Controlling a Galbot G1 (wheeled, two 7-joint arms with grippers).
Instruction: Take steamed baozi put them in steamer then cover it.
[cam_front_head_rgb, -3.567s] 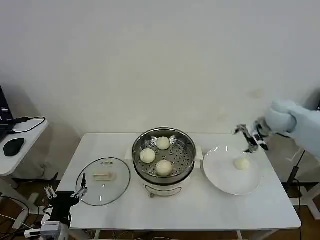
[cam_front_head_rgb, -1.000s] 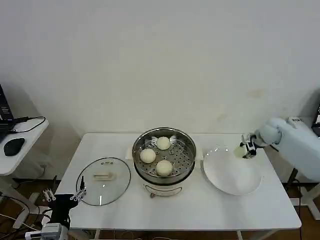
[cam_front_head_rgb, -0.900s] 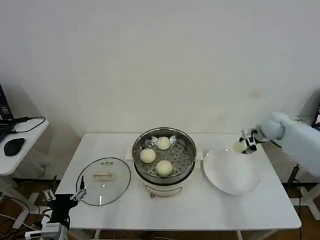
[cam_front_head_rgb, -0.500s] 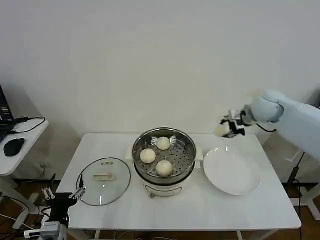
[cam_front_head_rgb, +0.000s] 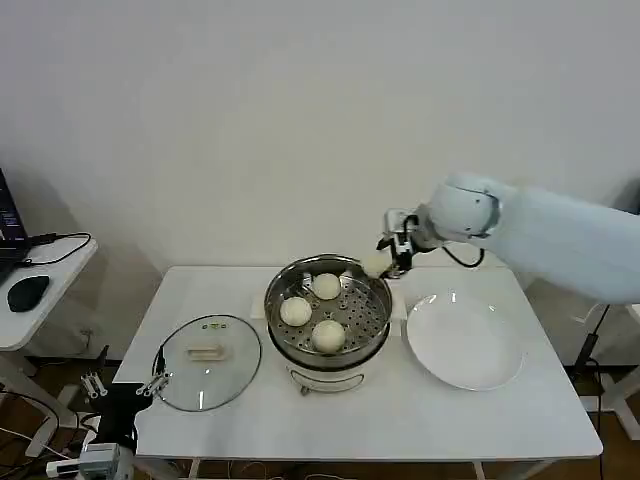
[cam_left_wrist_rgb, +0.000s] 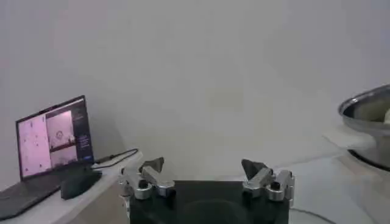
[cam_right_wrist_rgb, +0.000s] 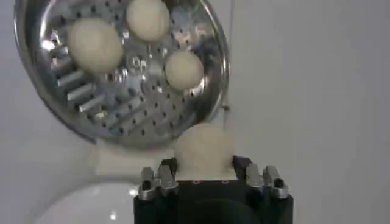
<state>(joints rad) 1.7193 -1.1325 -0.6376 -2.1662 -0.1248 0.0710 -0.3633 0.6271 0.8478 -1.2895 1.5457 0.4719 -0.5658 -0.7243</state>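
Right end effector (cam_front_head_rgb: 392, 252): it holds the last baozi (cam_front_head_rgb: 375, 264), clamped on its two sides, and has carried it from the plate over to the steamer's far right edge. The baozi is up in the air, not yet inside.
Left end effector (cam_front_head_rgb: 122, 386): parked high, off the near left corner of the table (cam_front_head_rgb: 250, 420), fingers apart, holding nothing.
Cover (cam_front_head_rgb: 206, 362): lies flat on the table, left of the steamer, just beside it.
Plate (cam_front_head_rgb: 465, 345): right of the steamer, now bare, because the bun that lay on it has been picked up.
Steamer (cam_front_head_rgb: 328, 310): in the middle of the table, open, with three baozi (cam_front_head_rgb: 328, 335) on its holed tray.
What it means: I think only the drop into the free spot is left, then the cover goes on.
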